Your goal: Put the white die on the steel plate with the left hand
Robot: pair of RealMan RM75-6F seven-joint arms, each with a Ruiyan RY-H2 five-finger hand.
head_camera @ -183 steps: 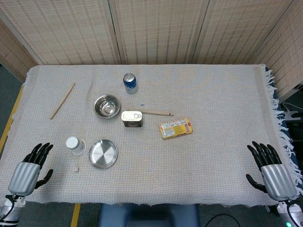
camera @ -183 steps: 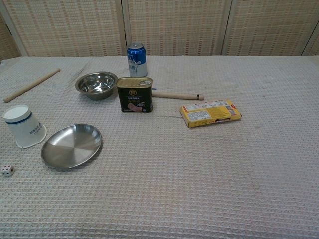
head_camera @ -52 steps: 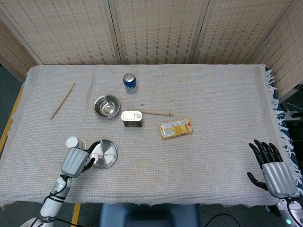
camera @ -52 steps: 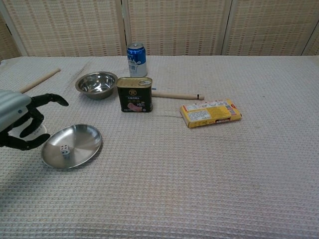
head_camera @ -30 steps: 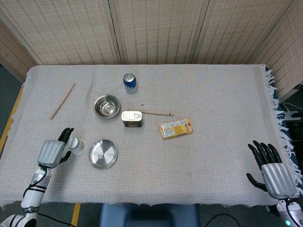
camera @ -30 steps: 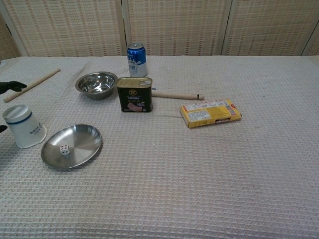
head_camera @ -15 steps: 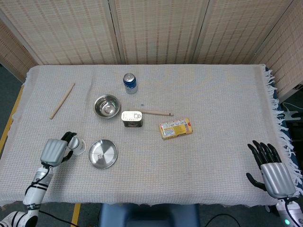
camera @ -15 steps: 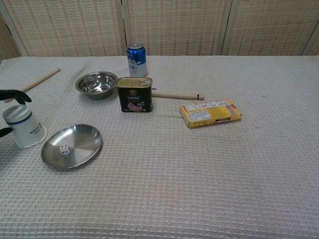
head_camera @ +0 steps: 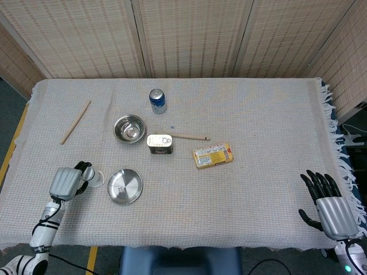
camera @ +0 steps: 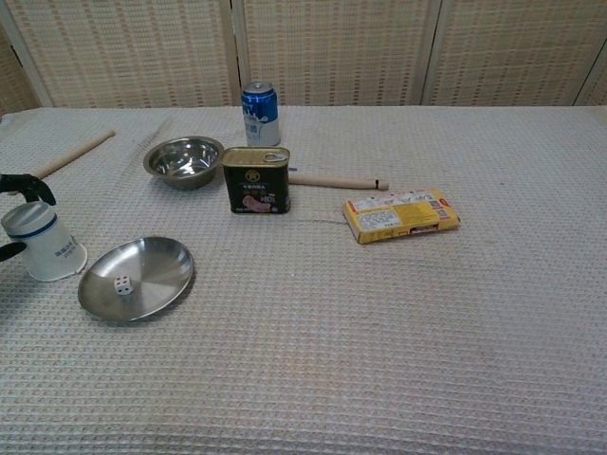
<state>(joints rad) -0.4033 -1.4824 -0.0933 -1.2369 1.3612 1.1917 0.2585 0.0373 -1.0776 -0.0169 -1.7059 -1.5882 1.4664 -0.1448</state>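
While the die (camera: 122, 284) lies inside the plate (camera: 161, 270), a little left of the plate's middle, nothing touches it. In the head view the die (head_camera: 120, 187) is only a small pale dot on the plate (head_camera: 132, 189), in the lower left part of the frame.

The left hand (head_camera: 67, 181) is at the lower left of the head view, just left of the plate, and it is around the white cup (head_camera: 92, 176). In the chest view only its dark fingertips (camera: 38, 188) enter from the left edge, one curling over the top of the cup (camera: 38, 242) and one lower beside it. They seem to touch the cup (I cannot tell whether the hand really grips it or only rests against it). The cup stands with its mouth down on the table, just left of the plate.

The right hand (head_camera: 331, 209) is at the lower right corner of the head view, well apart from everything, with its fingers spread and nothing in it.

Further up in the frame stand a steel bowl (camera: 184, 159), a blue can (camera: 260, 113) behind it and a dark tin (camera: 256, 179) beside the bowl. A thin wooden stick (camera: 337, 181) lies behind the tin, toward the right. A yellow packet (camera: 400, 214) lies near the middle of the table (camera: 398, 332). One more wooden rod (head_camera: 75, 121) lies at the upper left, slanted.
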